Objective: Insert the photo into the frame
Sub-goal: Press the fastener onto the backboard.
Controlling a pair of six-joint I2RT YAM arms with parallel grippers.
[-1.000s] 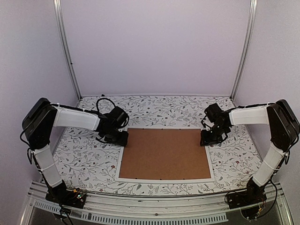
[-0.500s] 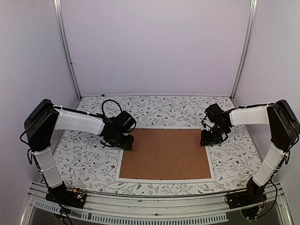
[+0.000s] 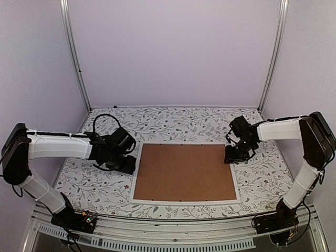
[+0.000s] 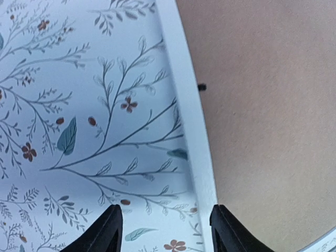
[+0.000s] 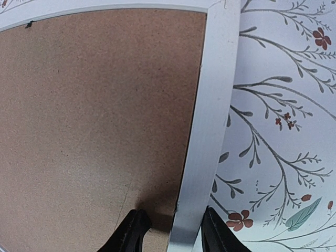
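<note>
The left gripper is hovering low over the floral table cover, just beside the frame's left edge. Its jaws are standing apart and gripping nothing; in the left wrist view the white left rail is running down between the fingers. The frame is lying flat, face down, at the middle of the table, with the brown backing panel sitting in it. The right gripper is reaching to the frame's far right corner, its jaws partly open and straddling the right rail, with a dark gap showing on the inner side.
</note>
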